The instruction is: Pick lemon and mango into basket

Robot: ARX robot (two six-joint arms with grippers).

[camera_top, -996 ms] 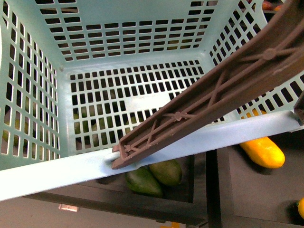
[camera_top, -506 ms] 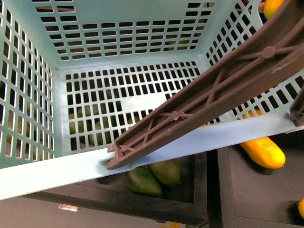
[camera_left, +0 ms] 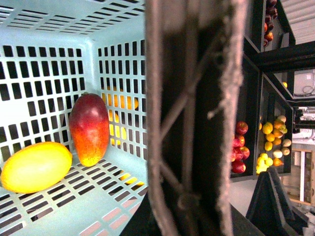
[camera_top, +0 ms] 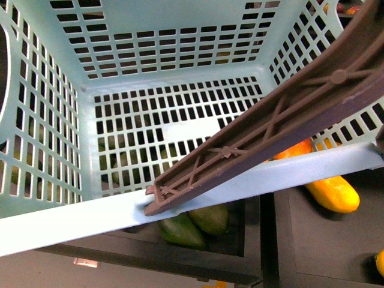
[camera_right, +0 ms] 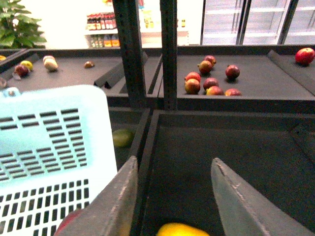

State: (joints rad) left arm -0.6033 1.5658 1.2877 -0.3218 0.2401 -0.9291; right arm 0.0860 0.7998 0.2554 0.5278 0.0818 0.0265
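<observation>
Lemon [camera_left: 37, 166] and mango [camera_left: 89, 129] both sit inside the pale blue basket [camera_top: 180, 90], touching or nearly so against its slotted wall, right pincer [camera_right: 172, 196] hangs released over a dark bin, left pincer isn't clear enough so can't tell.

The pale blue slotted plastic basket [camera_left: 59, 64] is showing a grid of dark rectangular holes. Inside it, the bright yellow oval lemon [camera_left: 35, 166] is glowing beside the deep red mango [camera_left: 89, 129], which is fading to orange-yellow at one end; a brown ribbed handle [camera_top: 270, 129] is crossing the rim.
</observation>
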